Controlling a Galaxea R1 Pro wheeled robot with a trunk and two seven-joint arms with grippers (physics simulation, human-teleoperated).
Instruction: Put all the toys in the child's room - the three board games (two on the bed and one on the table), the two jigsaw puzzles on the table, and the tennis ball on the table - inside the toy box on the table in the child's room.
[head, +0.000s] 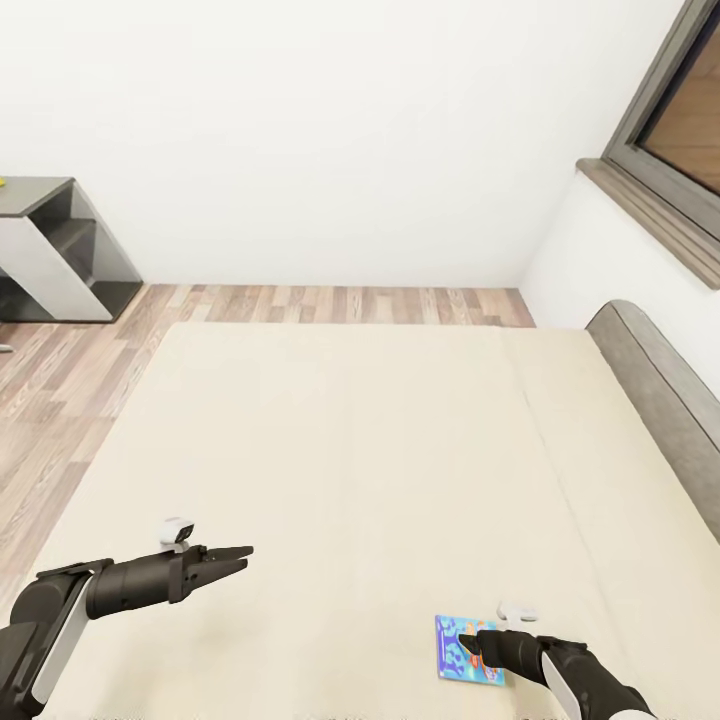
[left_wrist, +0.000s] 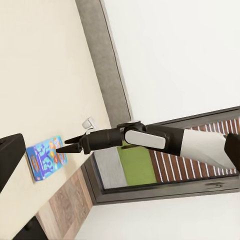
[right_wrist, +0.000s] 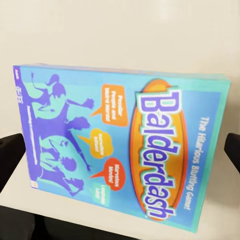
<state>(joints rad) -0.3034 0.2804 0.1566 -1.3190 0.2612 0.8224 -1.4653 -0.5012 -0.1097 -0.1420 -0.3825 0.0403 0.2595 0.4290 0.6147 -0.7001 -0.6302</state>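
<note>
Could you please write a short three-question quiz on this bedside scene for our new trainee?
1. True or false: the blue board game lies on the bed.
2. Which gripper is nearest the game: (a) left gripper or (b) right gripper?
3. What title is printed on the game box in the right wrist view?

Key: 1. True. 2. (b), its open fingers sit either side of the box. 3. Balderdash.

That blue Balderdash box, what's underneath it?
The blue game box lies flat on the bed's beige mattress. Bare mattress surrounds it; whatever is directly beneath is covered.
</note>
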